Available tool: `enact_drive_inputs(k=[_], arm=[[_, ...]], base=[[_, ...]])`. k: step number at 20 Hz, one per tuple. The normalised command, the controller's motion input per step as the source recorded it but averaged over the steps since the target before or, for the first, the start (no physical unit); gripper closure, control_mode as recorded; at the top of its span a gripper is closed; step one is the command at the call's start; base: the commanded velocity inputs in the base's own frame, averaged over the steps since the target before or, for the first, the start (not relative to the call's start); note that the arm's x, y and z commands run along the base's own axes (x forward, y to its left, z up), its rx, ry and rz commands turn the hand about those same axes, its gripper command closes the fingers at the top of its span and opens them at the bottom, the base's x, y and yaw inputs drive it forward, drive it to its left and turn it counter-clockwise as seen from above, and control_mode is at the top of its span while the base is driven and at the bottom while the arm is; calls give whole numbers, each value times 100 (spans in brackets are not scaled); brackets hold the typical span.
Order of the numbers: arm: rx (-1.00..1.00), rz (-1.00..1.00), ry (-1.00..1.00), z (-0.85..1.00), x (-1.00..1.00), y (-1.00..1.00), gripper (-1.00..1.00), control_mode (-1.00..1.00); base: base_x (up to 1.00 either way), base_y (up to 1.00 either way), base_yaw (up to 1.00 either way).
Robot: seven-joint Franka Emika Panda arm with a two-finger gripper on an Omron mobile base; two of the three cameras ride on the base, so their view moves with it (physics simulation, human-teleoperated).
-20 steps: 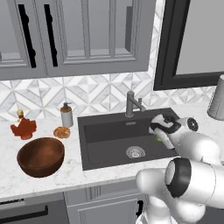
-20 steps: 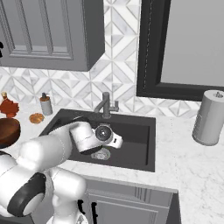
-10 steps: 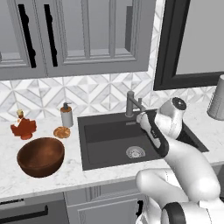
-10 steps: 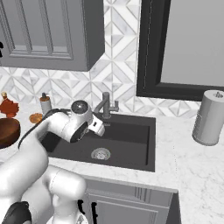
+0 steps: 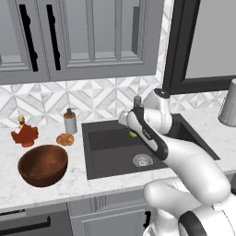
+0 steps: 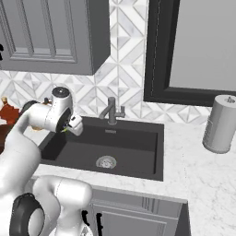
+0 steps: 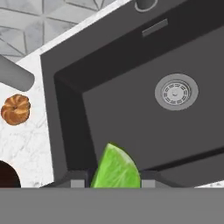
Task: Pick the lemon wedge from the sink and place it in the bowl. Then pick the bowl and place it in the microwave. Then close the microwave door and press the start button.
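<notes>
Item, lemon wedge (image 7: 116,168): pinched in my gripper (image 7: 114,183), above the sink (image 7: 131,113). I'd carry it level toward the bowl (image 5: 44,164) on the counter beyond (releasing low, over its middle). Arm: forearm stretched across the basin, hand at its left edge.

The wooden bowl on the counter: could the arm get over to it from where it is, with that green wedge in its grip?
Probably yes. The gripper, shut on the lemon wedge, hangs above the sink, and the bowl sits open-topped on the counter to the left with nothing standing between them.
</notes>
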Motion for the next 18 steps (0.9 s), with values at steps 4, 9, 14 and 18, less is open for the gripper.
enact_drive_inputs(k=[4, 9, 14, 18], arm=[[16, 0, 0, 0, -1, 100, 100, -100], [17, 0, 0, 0, -2, 100, 100, -100], [-3, 1, 2, 5, -1, 99, 100, -100], [-17, 1, 12, 5, 0, 90, 100, -100]], base=[[0, 0, 0], [0, 0, 0], [0, 0, 0], [0, 0, 0]])
